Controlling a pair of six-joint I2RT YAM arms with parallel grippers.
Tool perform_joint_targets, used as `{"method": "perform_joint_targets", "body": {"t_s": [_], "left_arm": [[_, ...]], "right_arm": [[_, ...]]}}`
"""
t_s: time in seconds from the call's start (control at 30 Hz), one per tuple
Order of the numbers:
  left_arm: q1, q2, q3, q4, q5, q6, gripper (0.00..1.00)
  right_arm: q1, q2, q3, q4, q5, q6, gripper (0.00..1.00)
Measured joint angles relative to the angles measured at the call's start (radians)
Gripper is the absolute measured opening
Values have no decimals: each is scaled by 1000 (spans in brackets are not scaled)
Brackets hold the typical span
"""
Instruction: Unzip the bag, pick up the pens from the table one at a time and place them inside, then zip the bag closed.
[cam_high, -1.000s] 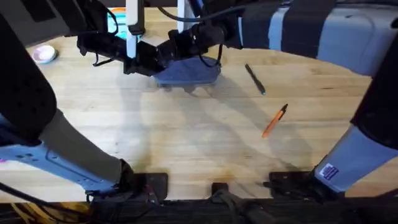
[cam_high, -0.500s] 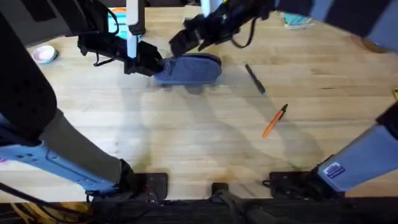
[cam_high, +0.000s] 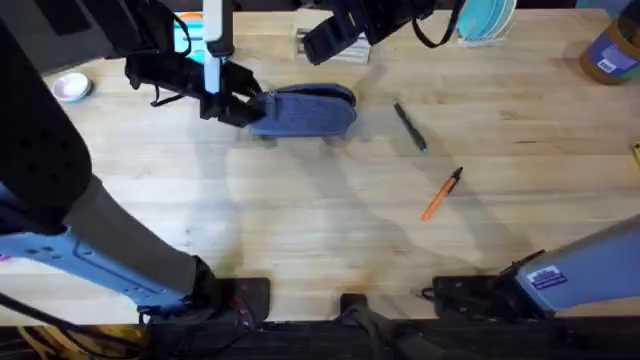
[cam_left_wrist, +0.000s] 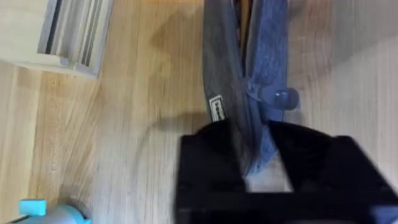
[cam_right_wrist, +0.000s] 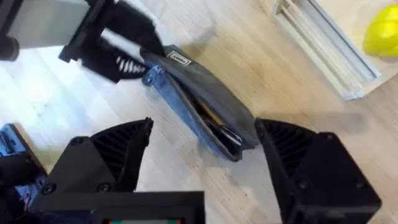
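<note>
Your bag (cam_high: 303, 110) lay unzipped at the bench's (cam_high: 300, 230) 12 o'clock, its end clenched in the left tool (cam_high: 243, 108). Right tool (cam_high: 335, 42) hung released above it. The dark pen rested toward 2 o'clock, the orange pen toward 3 o'clock.

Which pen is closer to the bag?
The dark pen with the teal tip. It lies just beside the bag, while the orange pen lies farther off, nearer the table's front.
</note>
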Motion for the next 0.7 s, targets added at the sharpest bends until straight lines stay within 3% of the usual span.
{"method": "perform_joint_targets", "body": {"t_s": [0.13,0.17,0.33,0.37,0.53,0.7], "left_arm": [[-8,0,0,0,16,0,902],[-10,0,0,-1,18,-1,969],[-12,0,0,5,21,-1,993],[0,-2,6,-50,25,0,993],[63,-62,55,-160,25,0,992],[133,-159,122,-250,32,0,993]], "right_arm": [[0,0,0,2,4,-8,997],[0,0,0,2,4,-12,997],[4,0,0,2,5,-36,976],[13,0,0,9,5,-41,758],[31,11,0,46,5,-68,72],[70,31,0,43,8,-267,31]]}}
